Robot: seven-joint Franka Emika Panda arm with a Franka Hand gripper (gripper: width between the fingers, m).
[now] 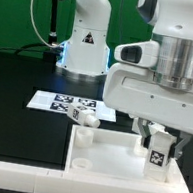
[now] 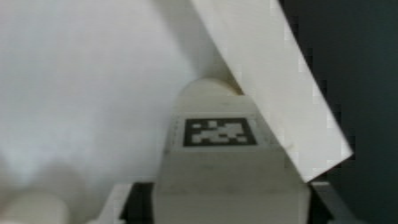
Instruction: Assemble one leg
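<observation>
My gripper (image 1: 159, 142) is shut on a white leg (image 1: 158, 156) with a black-and-white tag. It holds the leg upright over the right part of the large white panel (image 1: 105, 159), close to its surface. In the wrist view the leg (image 2: 221, 140) sits between my fingers (image 2: 143, 203), tag facing the camera. The panel's flat face (image 2: 89, 90) and raised rim (image 2: 267, 70) lie just beyond it. I cannot tell whether the leg's narrow end touches the panel. A second leg (image 1: 84, 117) lies on the table by the panel's far edge.
The marker board (image 1: 55, 102) lies flat on the black table behind the panel. The robot's white base (image 1: 85, 42) stands at the back. A hole (image 1: 78, 163) shows in the panel's near corner at the exterior view's left.
</observation>
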